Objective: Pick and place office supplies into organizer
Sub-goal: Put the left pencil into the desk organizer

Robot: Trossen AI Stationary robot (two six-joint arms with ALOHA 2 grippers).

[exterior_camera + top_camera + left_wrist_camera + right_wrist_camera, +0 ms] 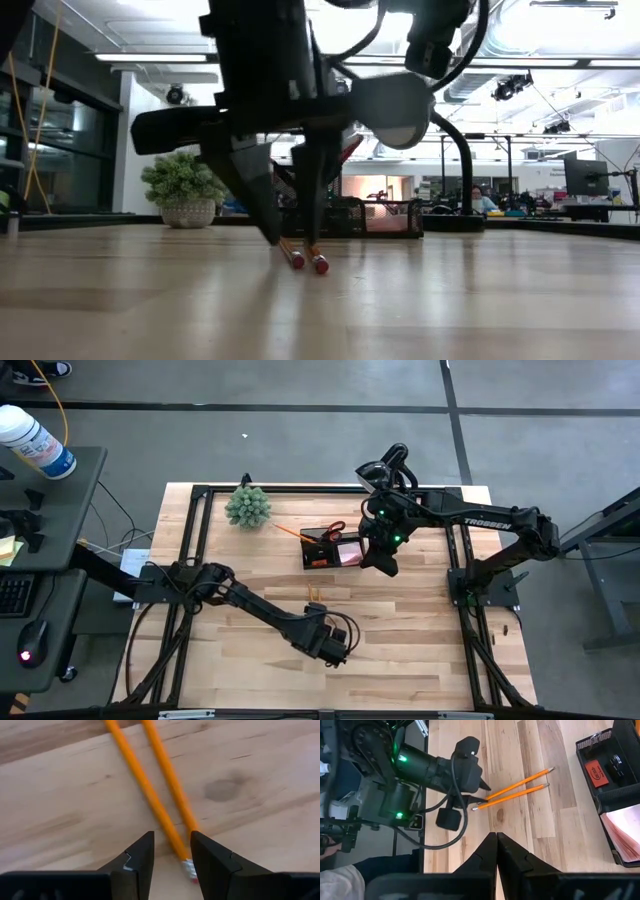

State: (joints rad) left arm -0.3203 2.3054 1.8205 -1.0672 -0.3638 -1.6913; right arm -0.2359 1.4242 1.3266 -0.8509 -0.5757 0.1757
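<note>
My left gripper (pixel 337 650) is low over the wooden table (pixel 420 640), near its front edge, with its fingers (pixel 142 855) spread and straddling the eraser end of one yellow-orange pencil (pixel 145 790). A second pencil (pixel 167 775) lies just beside the first, almost parallel, its eraser end hidden behind my other finger in my left wrist view; I close on neither. In the low view my fingertips (pixel 275 225) come down to the tabletop right behind the two red eraser tips (pixel 308 260), though from that angle I cannot tell whether the pads touch the wood.

My right gripper (pixel 385 560) hangs above the middle of the table, just beside the right end of the black organizer (pixel 322 550), and its fingers (pixel 496 851) are pressed together on nothing. From my right wrist I look down on the two pencils (pixel 517 790) lying side by side with my left gripper (pixel 477 795) at their eraser ends, well apart from the organizer (pixel 592 750).

In the organizer sits a pink sticky-note pad (pixel 349 552) in the right compartment, and red-handled scissors (pixel 334 528) stick up from its back edge. Another orange pencil (pixel 290 531) leans out of the tray toward the small green spiky plant (pixel 247 506) at the table's back left.
</note>
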